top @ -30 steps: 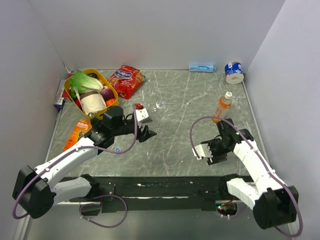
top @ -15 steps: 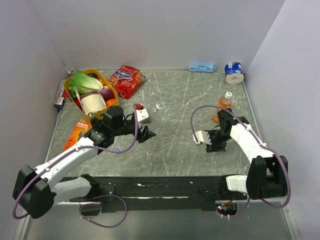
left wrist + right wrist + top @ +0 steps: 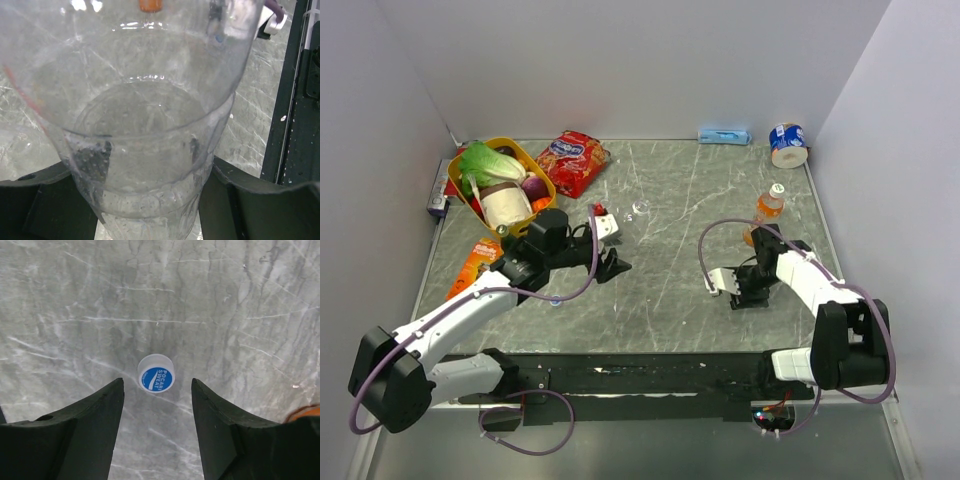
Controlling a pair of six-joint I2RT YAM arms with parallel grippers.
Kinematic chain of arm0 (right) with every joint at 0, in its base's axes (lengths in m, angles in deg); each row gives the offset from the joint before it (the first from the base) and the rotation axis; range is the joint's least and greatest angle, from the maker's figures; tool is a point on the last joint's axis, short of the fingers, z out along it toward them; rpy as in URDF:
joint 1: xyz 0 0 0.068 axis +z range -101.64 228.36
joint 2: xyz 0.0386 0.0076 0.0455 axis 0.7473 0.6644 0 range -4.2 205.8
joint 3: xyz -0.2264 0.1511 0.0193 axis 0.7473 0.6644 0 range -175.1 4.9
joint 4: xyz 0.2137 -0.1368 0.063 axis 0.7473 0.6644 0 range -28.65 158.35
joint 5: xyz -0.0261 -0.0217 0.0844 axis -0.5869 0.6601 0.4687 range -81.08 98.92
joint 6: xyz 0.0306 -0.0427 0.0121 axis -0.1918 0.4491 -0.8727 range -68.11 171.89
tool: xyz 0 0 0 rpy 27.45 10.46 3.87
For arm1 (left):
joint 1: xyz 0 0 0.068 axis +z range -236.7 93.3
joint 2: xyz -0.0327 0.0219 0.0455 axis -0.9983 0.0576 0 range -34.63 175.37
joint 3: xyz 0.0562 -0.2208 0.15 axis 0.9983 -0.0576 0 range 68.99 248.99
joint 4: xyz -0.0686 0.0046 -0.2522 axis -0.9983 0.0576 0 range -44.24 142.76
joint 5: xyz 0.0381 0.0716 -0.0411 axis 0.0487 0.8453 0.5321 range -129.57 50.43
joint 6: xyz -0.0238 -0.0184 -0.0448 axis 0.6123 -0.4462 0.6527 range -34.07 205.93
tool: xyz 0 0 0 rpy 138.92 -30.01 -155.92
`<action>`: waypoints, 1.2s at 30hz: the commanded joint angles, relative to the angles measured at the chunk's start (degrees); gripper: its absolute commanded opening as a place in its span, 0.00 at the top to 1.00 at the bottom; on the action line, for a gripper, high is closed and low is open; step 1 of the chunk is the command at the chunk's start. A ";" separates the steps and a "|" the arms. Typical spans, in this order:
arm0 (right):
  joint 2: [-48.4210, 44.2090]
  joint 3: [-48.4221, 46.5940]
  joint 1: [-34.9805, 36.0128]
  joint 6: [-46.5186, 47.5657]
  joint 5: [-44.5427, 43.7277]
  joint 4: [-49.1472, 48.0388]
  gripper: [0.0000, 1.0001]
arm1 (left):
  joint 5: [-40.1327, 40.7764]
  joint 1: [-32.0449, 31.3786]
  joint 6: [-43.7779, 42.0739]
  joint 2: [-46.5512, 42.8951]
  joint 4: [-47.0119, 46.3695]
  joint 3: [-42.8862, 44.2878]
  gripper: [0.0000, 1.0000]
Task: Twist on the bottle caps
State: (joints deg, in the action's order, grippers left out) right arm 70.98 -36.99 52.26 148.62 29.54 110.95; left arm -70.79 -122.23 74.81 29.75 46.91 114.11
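As right pincer (image 3: pixel 157 385) gapes | blue cap (image 3: pixel 156 374) between its tips, untouched

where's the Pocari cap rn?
Right wrist view: the cap lies print-up on the table, just ahead of the open right hand, centred between its fingers, untouched.

The clear bottle (image 3: pixel 150 125) is overflowing my left wrist view, running off its top, left and bottom, and is blurring my left fingers (image 3: pixel 90 160) behind its wall. The orange bottle (image 3: pixel 305 412) is showing only as a sliver at my right wrist view's edge. From above, my right gripper (image 3: pixel 748 295) is hiding the blue cap (image 3: pixel 156 373).
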 commanded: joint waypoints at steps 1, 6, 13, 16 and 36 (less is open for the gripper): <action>-0.12 1.90 0.05 -0.14 0.91 -4.42 0.38 | -1.12 0.28 -0.31 0.39 -1.76 2.95 0.99; 1.02 2.16 0.05 -1.10 0.74 -4.51 0.41 | -1.03 0.37 -0.75 0.92 -1.32 3.39 0.99; 1.02 2.95 0.05 -0.93 -0.32 -5.48 0.46 | -1.21 0.46 -0.58 1.19 -1.59 3.13 0.99; 1.72 2.95 0.05 -1.02 -0.58 -5.75 0.47 | -1.12 0.46 -0.75 1.27 -1.41 3.22 0.99; -12.75 -11.35 4.70 -11.63 11.62 7.77 0.72 | -4.55 -0.94 -12.22 -0.65 1.93 -2.05 0.99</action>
State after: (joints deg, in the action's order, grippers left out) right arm 65.89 -36.38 52.96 144.14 31.60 109.38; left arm -72.23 -121.99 71.73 30.89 47.61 114.87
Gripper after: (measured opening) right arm 0.404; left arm 0.666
